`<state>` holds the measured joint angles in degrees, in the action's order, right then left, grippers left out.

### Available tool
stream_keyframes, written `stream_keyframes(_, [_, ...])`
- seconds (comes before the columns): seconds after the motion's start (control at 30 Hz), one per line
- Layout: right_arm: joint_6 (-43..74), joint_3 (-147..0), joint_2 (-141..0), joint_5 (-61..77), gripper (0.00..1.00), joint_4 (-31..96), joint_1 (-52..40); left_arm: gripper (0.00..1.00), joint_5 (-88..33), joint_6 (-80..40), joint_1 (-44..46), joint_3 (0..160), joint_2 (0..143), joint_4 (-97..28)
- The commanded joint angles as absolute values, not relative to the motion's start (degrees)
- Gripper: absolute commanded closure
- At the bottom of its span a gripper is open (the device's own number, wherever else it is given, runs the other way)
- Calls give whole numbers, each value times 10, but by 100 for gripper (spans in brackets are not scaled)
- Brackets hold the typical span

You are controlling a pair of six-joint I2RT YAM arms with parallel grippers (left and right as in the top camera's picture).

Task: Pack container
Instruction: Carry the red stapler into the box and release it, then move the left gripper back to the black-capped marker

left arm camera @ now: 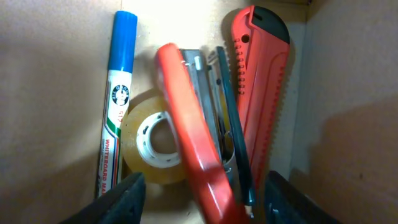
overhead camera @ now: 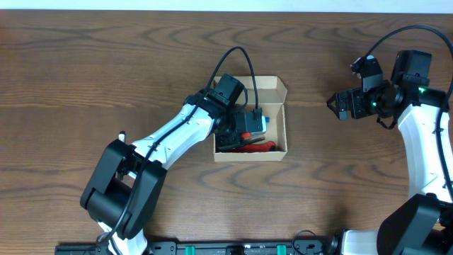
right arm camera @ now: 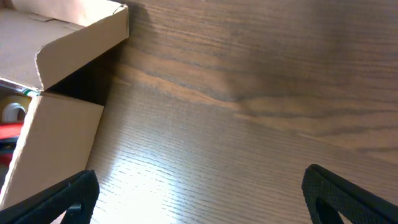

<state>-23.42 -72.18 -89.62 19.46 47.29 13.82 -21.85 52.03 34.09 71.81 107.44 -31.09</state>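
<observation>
Looking at the container (overhead camera: 267, 88) mid-table, flap open. Left gripper (left arm camera: 205, 208) down inside it, spread wide around what looks like a red stapler (left arm camera: 186, 124), not gripping. Right gripper (right arm camera: 199, 199) wide open over the table (right arm camera: 249, 93), holding nothing.

White arm links (overhead camera: 177, 131); black joints (overhead camera: 115, 185); black cables (overhead camera: 238, 49)
</observation>
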Motion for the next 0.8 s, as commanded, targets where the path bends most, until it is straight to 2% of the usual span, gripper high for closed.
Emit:
stream_keyframes(0.0, [-225,-719,-898,196,1,475,143,41,-220,489,342,730,1033,-313])
stream_keyframes(0.2, [-223,-719,-898,197,1,476,143,40,-211,446,341,750,944,-320])
stream_keyframes(0.27, [-223,-719,-898,197,1,476,143,35,-189,426,340,754,908,-331])
stream_keyframes(0.33, [-223,-719,-898,197,1,477,143,5,-158,401,338,755,870,-348])
stream_keyframes(0.5, [-223,-719,-898,197,1,481,143,5,-152,313,285,755,795,-407])
stream_keyframes(0.63, [-223,-719,-898,199,1,482,143,5,-164,180,179,755,754,-449])
stream_keyframes(0.77, [-223,-719,-898,199,1,482,143,5,-163,149,57,755,732,-504])
